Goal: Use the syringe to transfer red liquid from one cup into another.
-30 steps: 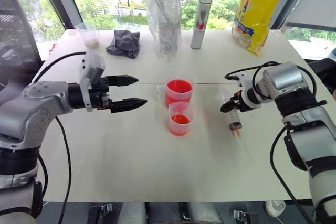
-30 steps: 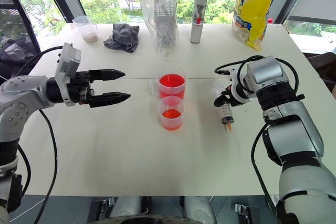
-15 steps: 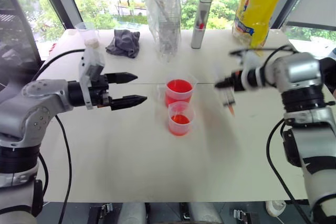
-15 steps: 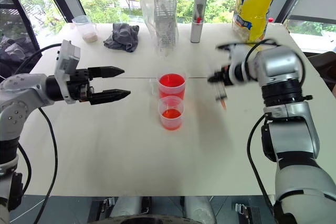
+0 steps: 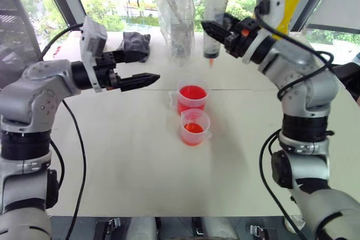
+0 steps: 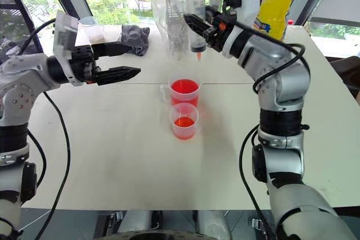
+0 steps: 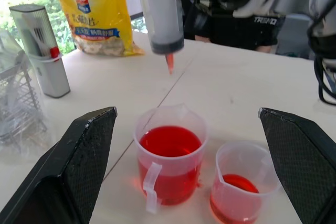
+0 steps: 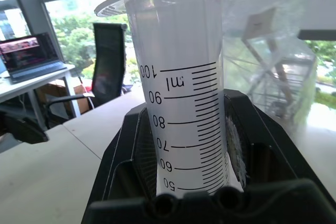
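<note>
The right gripper [image 6: 194, 25], fingers clamped on the short, thick clear plastic syringe [image 6: 196, 9] with printed scale marks, has swung up from low over the white table [image 6: 112, 150] at the right. It now holds the syringe upright, orange-red tip down, above and a little behind the fuller clear plastic cup [image 6: 184, 92] with its deep band of red liquid [image 6: 184, 87]. Touching it on the near side is the handled clear cup [image 6: 184, 121] with a shallow red layer. The barrel looks empty, though that is hard to confirm. The left gripper [image 6: 126, 60] hangs wide open, empty, left of the cups. Drawing probably comes next.
</note>
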You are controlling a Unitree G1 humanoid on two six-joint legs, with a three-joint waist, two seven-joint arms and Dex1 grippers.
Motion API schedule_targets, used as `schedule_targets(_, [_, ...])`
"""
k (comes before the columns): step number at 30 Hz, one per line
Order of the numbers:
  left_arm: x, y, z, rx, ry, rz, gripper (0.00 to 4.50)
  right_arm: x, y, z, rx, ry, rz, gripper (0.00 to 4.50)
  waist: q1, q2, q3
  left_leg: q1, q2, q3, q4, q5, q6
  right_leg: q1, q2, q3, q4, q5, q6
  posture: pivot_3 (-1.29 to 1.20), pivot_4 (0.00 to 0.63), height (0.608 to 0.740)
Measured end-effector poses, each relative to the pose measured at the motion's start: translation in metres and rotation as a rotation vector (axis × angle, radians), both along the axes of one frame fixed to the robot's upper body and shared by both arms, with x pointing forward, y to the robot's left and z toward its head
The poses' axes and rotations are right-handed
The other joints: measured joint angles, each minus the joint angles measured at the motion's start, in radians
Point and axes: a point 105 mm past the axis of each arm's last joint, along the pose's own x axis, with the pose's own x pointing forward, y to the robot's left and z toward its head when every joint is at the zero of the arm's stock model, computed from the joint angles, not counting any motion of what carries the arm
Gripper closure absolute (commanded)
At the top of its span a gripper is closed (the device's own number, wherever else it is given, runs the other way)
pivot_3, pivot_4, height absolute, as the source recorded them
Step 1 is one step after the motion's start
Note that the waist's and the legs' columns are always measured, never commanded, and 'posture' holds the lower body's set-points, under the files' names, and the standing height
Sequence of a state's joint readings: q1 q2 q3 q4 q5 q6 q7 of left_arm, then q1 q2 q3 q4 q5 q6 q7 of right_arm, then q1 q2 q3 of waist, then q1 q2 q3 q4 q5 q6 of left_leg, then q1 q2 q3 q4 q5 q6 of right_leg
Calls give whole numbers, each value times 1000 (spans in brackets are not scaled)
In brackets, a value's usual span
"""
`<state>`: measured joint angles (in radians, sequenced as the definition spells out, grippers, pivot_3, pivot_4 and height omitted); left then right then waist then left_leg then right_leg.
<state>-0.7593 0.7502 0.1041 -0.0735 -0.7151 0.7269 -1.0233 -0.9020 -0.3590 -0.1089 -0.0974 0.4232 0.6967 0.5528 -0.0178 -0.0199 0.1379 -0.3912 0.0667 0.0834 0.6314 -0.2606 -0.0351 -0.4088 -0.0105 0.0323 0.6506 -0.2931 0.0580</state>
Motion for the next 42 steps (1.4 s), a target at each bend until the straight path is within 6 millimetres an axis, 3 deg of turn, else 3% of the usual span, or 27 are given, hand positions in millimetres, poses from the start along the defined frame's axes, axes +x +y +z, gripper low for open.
schedule_targets(4, [5,-1,9,-10,-17,4,0,-6,15,-24,46,-9,56,3080,0,0,0,0,0,0,0,0,0,0,0,0,0,0,0,0,150,740])
schedule_targets(8, [7,-3,19,-20,-45,-3,0,-10,26,-63,45,-4,75,3080,-3,0,0,0,0,0,0,0,0,0,0,0,0,0,0,0,150,740])
schedule_targets(10, [8,-3,18,-27,-38,-2,0,-7,26,-71,62,-11,62,3080,-3,0,0,1,0,0,0,0,-1,0,0,0,1,0,0,0,150,740])
schedule_targets(18, [7,-11,23,-33,-53,-36,0,1,32,-87,65,-58,18,3080,-2,0,0,1,0,0,1,0,-1,0,0,0,1,0,0,0,150,740])
schedule_targets(30, [16,-49,25,-50,-63,-117,0,8,29,-113,22,-32,-20,3080,-3,0,0,1,0,0,1,1,-1,0,0,0,2,0,0,0,150,740])
schedule_targets(42, [22,-63,15,-24,-33,-156,0,8,28,-114,11,-36,-26,3080,-3,0,0,1,0,0,1,1,-1,0,0,1,2,0,0,0,150,740])
